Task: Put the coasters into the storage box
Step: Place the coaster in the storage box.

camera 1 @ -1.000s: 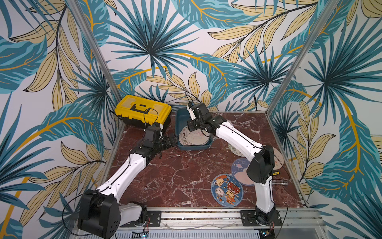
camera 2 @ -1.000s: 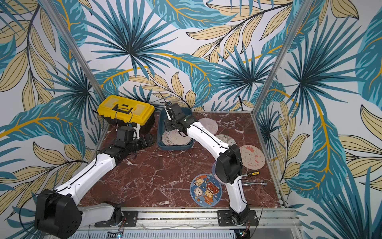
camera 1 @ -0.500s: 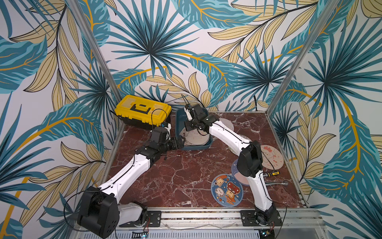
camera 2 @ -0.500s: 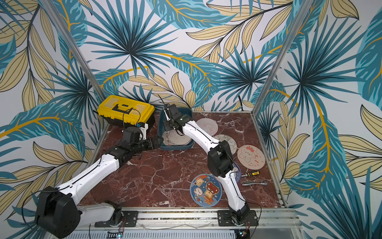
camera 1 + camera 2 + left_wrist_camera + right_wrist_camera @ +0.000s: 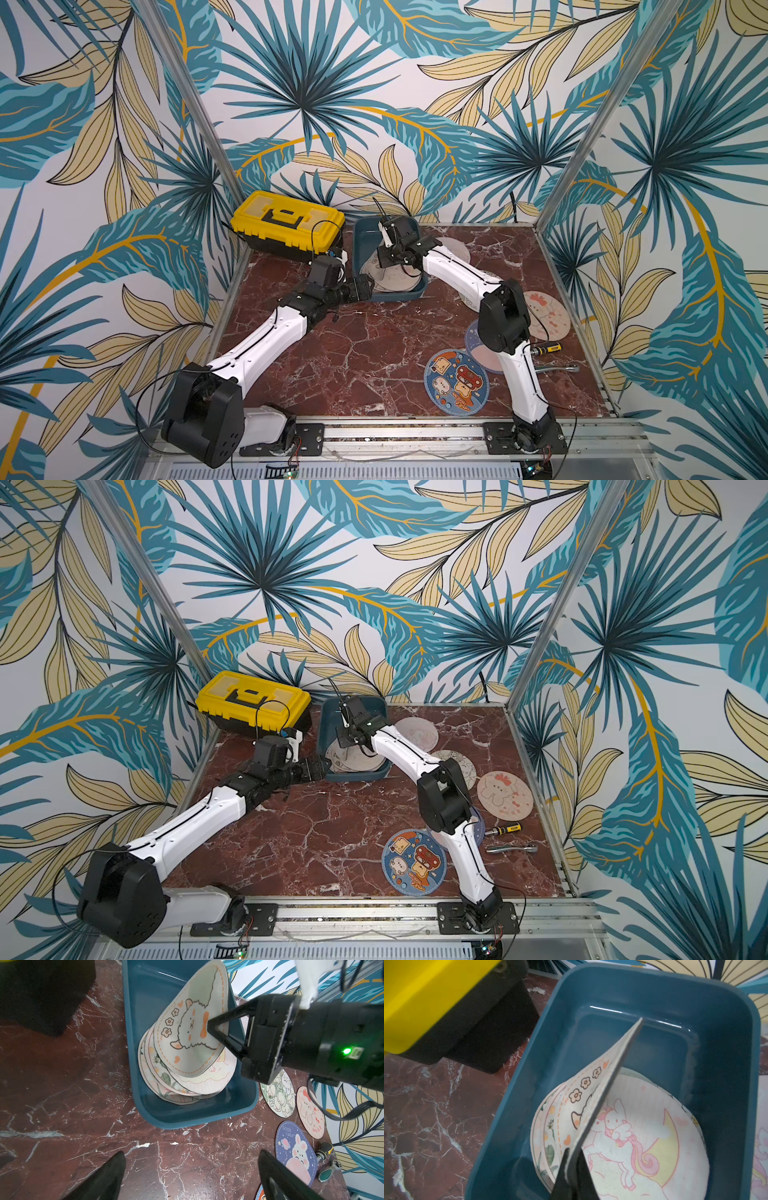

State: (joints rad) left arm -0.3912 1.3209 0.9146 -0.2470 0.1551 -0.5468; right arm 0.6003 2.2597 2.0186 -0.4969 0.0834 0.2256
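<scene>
Staged robot-lab test booth
Leaf-printed wall panels [image 5: 299, 104], silver aluminium frame posts [image 5: 195, 108], red-brown marble tabletop [image 5: 374, 345], metal mounting rail [image 5: 395, 434].

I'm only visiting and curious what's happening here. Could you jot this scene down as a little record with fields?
Right end effector: shut on a thin cream round coaster with a fluffy-animal print, tilted steeply over the stack
Storage: dark teal rectangular plastic bin, printed coasters piled inside, unicorn coaster on top
Left end effector: open, empty, by the bin's near corner
Red marble table: at least five round coasters, including a blue cartoon coaster
Beside bin: yellow-lidded black toolbox
</scene>
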